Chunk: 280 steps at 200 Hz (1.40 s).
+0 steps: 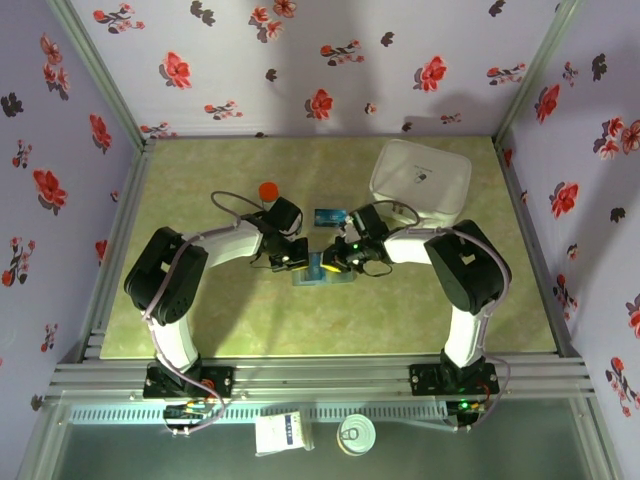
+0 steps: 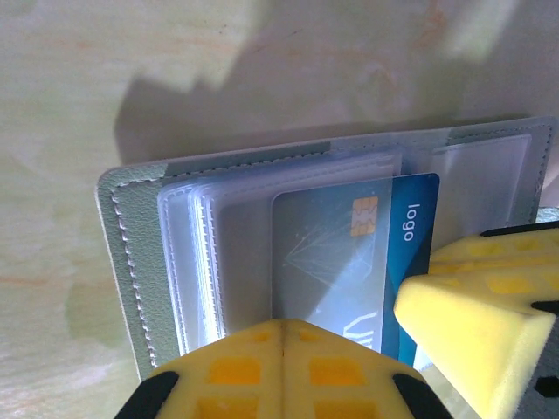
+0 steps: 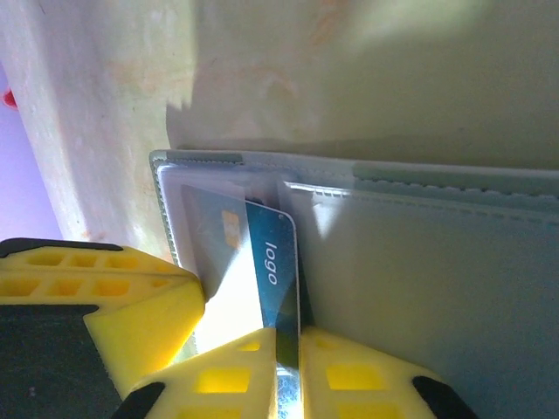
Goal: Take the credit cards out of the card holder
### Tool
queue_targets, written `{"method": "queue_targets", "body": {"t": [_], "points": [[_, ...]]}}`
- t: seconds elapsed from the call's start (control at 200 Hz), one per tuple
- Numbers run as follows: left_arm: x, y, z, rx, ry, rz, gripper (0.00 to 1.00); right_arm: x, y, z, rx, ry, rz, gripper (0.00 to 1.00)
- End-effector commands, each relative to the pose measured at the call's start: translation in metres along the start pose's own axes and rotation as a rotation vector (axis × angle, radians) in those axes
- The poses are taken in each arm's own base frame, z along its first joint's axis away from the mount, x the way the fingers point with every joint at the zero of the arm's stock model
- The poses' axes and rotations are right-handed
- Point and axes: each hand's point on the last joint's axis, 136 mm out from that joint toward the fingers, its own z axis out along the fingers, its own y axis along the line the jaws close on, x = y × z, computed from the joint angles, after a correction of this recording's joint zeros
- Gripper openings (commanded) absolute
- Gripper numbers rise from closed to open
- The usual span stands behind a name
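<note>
Right wrist, right hand [image 3: 288, 342] closing on credit card [image 3: 266, 262]

Colours: card holder [image 2: 127, 253] grey-blue, pale stitching; credit card [image 2: 415, 236] teal-blue, gold chip, white lettering; left gripper [image 2: 284, 336] yellow; table [image 1: 200, 320] mottled green-beige; walls [image 1: 330, 60] lilac, red and black flowers; box [image 1: 425, 185] white.

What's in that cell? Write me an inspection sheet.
Surface: pale green table top, mottled.
Job's things: grey-blue folding card holder lies open; teal-blue plastic card partly out of its clear sleeve; second teal card loose beyond.
Clutter: large white lidded box; red-capped cylinder.
Grippers: left gripper jaws shut, over the holder; right gripper jaws closing on the teal-blue plastic card.
Cables: black loops at both wrists.
Surroundings: floral-print walls.
</note>
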Motion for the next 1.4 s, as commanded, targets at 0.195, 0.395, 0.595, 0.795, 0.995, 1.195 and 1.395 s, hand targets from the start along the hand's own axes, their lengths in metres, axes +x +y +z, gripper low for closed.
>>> {"method": "queue_targets", "body": {"t": [0.195, 0.395, 0.595, 0.795, 0.995, 1.195, 1.395], "points": [[0.011, 0.011, -0.001, -0.044, 0.032, 0.017, 0.0, 0.004, -0.016, -0.035, 0.082, -0.038, -0.014, 0.07], [0.002, -0.002, -0.01, -0.002, 0.012, 0.024, 0.0, 0.003, -0.01, -0.064, 0.176, -0.05, -0.119, 0.06], [-0.008, -0.015, -0.029, 0.075, -0.044, 0.018, 0.05, -0.008, -0.001, -0.09, 0.308, -0.037, -0.358, 0.02], [-0.012, -0.005, -0.045, 0.088, -0.084, -0.01, 0.09, -0.028, 0.012, -0.113, 0.424, -0.006, -0.76, 0.0], [-0.005, 0.013, -0.057, 0.084, -0.107, -0.045, 0.1, -0.05, 0.033, -0.127, 0.498, 0.13, -1.189, 0.0], [0.008, 0.028, -0.062, 0.07, -0.108, -0.071, 0.1, -0.076, 0.043, -0.124, 0.552, 0.227, -1.42, 0.0], [0.013, 0.038, -0.061, 0.057, -0.101, -0.094, 0.1, -0.098, 0.05, -0.107, 0.517, 0.307, -1.465, 0.0]]}}
